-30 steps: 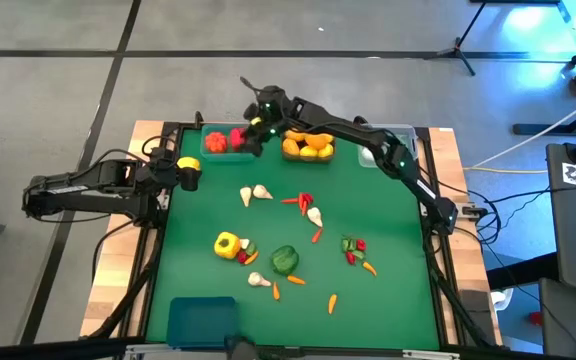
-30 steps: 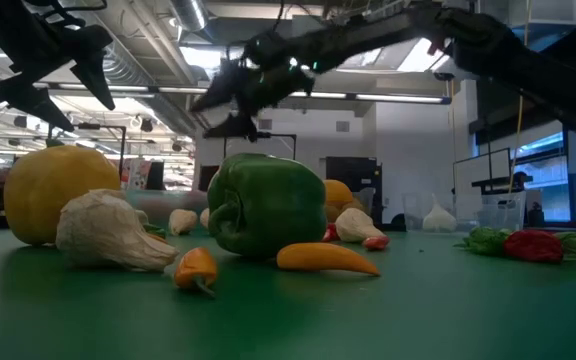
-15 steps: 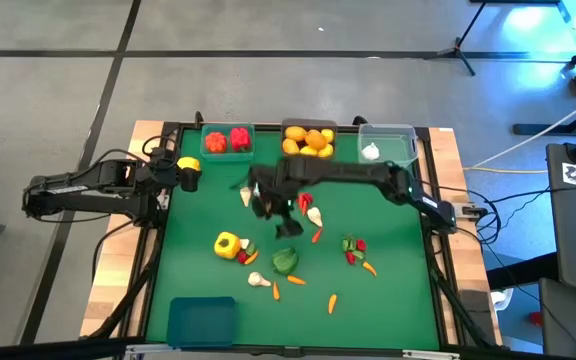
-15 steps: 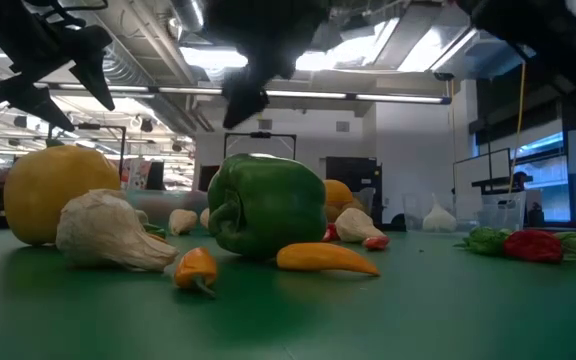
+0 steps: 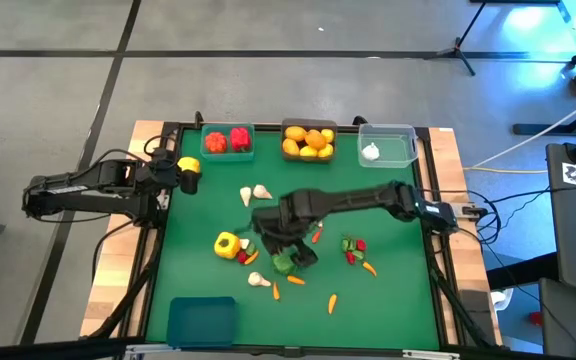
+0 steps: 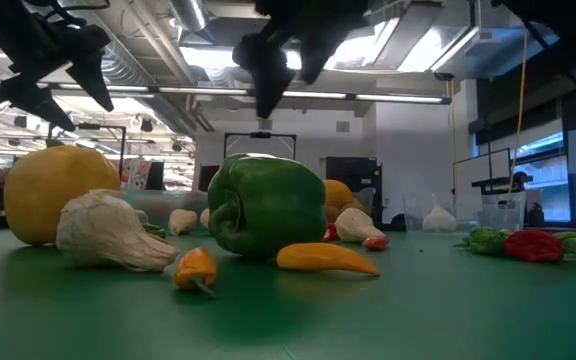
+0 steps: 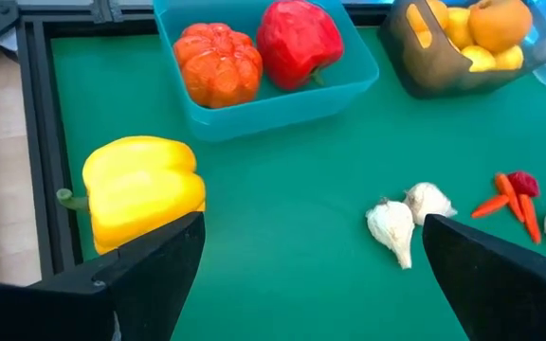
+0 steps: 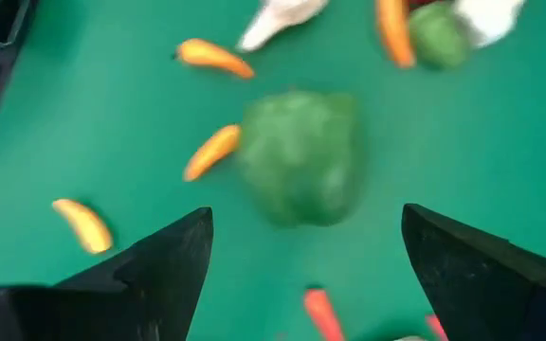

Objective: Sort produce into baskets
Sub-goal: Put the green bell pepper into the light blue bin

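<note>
My right gripper (image 5: 286, 245) hangs open over the middle of the green mat, just above a green pepper (image 5: 284, 263). The pepper rests on the mat and shows between the two spread fingers in the right wrist view (image 8: 299, 156). In the low view the gripper (image 6: 283, 70) is well clear of the pepper (image 6: 266, 205). My left gripper (image 7: 311, 275) is open and empty in the air at the mat's left edge, beside a yellow pepper (image 7: 140, 189) lying on the mat. The teal basket (image 5: 227, 152) holds red peppers, the dark grey basket (image 5: 308, 155) oranges and lemons, and the clear basket (image 5: 393, 158) a garlic bulb.
A blue basket (image 5: 202, 320) stands at the near left corner. Loose on the mat are another yellow pepper (image 5: 226, 244), garlic bulbs (image 5: 256, 192) (image 5: 258, 281) and orange, green and red chillies (image 5: 353, 248).
My right gripper has swung from the teal basket at the far edge toward the near edge. It has come down over the middle of the mat and now hangs above the green pepper. The produce has stayed where it was.
</note>
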Robot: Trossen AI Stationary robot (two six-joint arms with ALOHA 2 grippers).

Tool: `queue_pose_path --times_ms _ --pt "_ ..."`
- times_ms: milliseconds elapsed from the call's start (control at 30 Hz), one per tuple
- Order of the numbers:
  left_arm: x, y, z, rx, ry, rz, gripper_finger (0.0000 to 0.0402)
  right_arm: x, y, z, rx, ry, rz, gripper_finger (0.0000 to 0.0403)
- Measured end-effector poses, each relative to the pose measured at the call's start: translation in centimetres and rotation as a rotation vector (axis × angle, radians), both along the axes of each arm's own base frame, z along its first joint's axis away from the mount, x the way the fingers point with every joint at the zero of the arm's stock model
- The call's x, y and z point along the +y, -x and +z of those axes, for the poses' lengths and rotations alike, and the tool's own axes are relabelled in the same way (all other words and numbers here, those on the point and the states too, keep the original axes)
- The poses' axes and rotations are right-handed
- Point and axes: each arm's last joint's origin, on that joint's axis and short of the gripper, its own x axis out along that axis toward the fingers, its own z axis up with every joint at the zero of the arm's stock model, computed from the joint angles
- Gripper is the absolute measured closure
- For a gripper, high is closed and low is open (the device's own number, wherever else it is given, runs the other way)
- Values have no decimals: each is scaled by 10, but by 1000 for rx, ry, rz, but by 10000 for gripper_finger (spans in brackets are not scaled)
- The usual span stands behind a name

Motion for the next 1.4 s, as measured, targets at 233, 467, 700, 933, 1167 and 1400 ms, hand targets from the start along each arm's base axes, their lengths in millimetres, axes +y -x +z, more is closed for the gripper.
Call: queue_pose_path --times_ms 233,467,700,933,1167,1400 --pt "-1 0 0 19 13 -52 13 43 4 1 -65 115 -37 68" --pt "-1 0 -1 34 4 -74 13 59 0 -7 -127 131 -34 68" --pt "-2 0 -1 33 25 -77 13 62 -4 -12 -127 126 -176 68" --pt "-2 2 -5 68 36 -73 13 59 -8 -28 -112 208 -55 62" --pt "-2 2 -5 68 36 -73 13 59 -9 -43 -47 234 -73 16" --pt "-2 3 -5 68 35 -74 13 52 -15 -70 37 236 -79 13"
